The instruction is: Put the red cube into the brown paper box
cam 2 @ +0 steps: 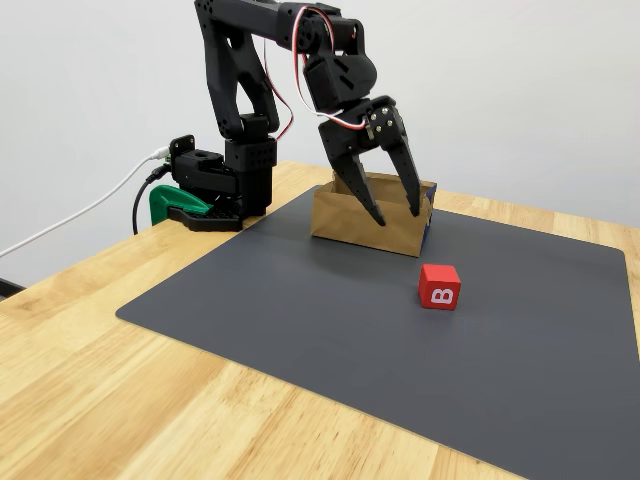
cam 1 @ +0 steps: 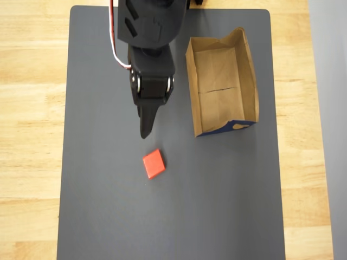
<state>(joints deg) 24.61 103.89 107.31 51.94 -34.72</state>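
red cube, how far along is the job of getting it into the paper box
Nothing is done yet: the red cube sits on the dark mat, apart from the brown paper box, which is empty. In hand: the gripper hangs open above the mat in the fixed view, between box and cube, touching neither. Left: come down on the cube, close, lift it and release it into the box.

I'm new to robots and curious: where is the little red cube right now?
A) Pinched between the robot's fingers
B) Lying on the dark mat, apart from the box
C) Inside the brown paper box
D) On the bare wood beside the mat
B: the red cube rests on the dark mat, clear of the brown paper box, with the open gripper above and empty.
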